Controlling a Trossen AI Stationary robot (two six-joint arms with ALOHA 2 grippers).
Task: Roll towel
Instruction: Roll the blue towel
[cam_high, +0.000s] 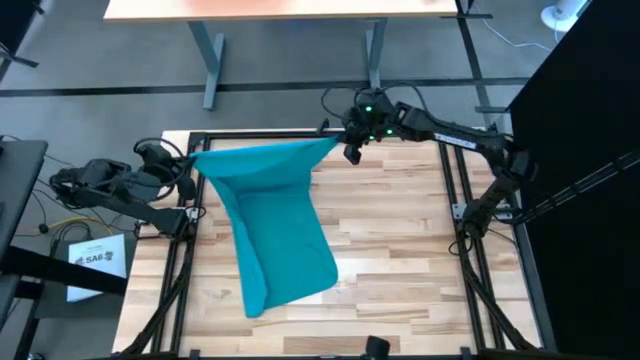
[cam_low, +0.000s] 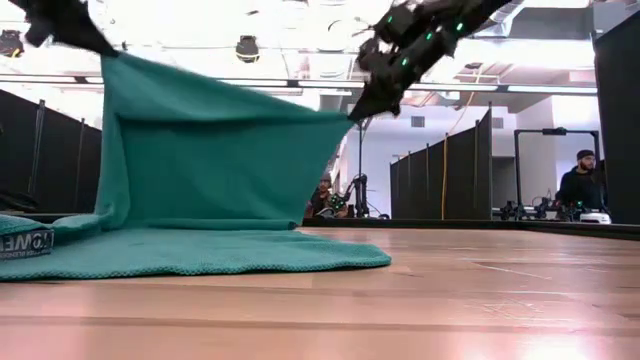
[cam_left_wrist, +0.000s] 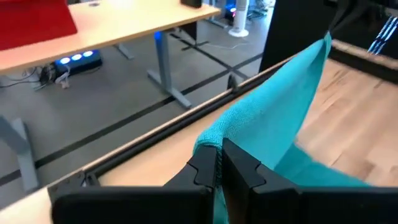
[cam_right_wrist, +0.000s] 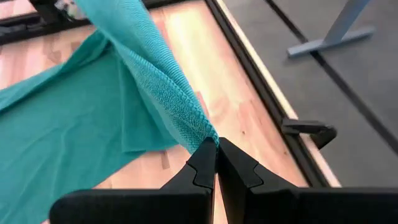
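Wooden tabletop (cam_high: 400, 240) with the towel (cam_high: 280, 230) partly resting on it.
The light plank surface sits inside a dark metal frame (cam_high: 455, 215). Only the lower part of the teal towel lies flat on the boards, spread below and between the two pairs of fingers; its upper edge is lifted clear of the wood, stretched between a corner pinched at the left gripper (cam_left_wrist: 219, 163) and a corner pinched at the right gripper (cam_right_wrist: 216, 151).

Your towel (cam_high: 275, 215) is teal-turquoise with a dark, white-lettered label, no pattern on it. The bench (cam_high: 400, 240) you're working on is light wood, striped in paler and browner planks, with a black frame (cam_high: 455, 200) around it. Both arms are dark, nearly black.
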